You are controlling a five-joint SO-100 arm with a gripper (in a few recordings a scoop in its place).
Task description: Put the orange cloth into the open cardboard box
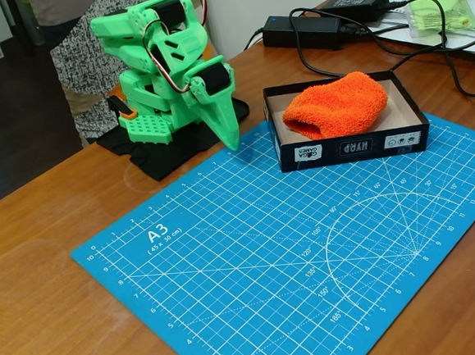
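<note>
The orange cloth [335, 104], a fluffy rolled lump, lies inside the open cardboard box [350, 146], taking up most of its beige floor. The box is black outside with white labels on its near side and stands at the far edge of the blue cutting mat. The green arm is folded over its base at the left, and my gripper [228, 137] points down at the mat's far edge, just left of the box. Its fingers are together with nothing between them.
The blue A3 cutting mat [292, 247] covers the middle of the wooden table. Two black power adapters [304, 29] with cables lie behind the box. A pale green item in a clear bag [440, 5] sits at the far right. A person stands behind the arm.
</note>
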